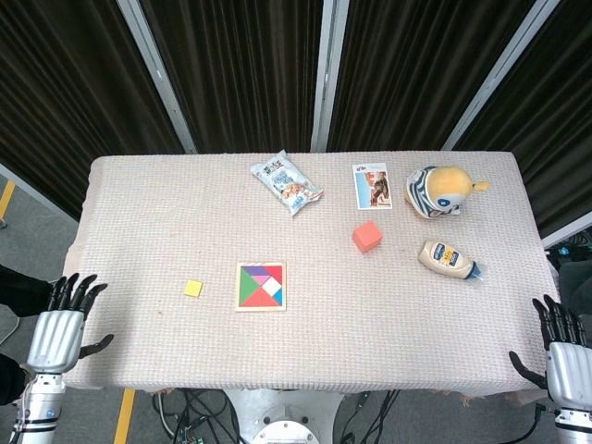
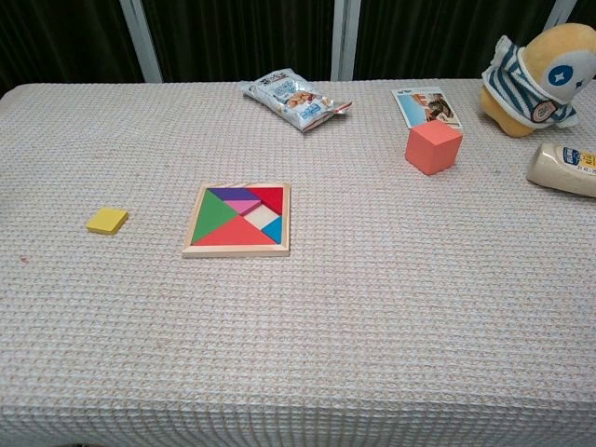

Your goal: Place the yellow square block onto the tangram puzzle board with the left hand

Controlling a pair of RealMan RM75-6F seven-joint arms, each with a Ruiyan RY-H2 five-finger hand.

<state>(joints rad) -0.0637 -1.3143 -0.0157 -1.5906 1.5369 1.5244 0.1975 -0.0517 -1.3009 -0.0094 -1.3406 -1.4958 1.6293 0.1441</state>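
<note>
The yellow square block (image 1: 192, 288) (image 2: 107, 221) lies flat on the tablecloth, a short way left of the tangram puzzle board (image 1: 261, 286) (image 2: 237, 219). The board is a wooden frame filled with coloured pieces, with one pale square gap near its right side. My left hand (image 1: 63, 325) hangs off the table's near-left corner, fingers spread and holding nothing, well left of the block. At the near-right corner my right hand (image 1: 562, 347) is likewise spread and empty. Neither hand shows in the chest view.
A snack bag (image 1: 286, 182) (image 2: 294, 101) and a picture card (image 1: 372, 186) (image 2: 426, 105) lie at the back. A red cube (image 1: 367, 237) (image 2: 433, 146), a plush toy (image 1: 438, 191) (image 2: 541, 76) and a mayonnaise bottle (image 1: 449, 259) (image 2: 564, 169) occupy the right side.
</note>
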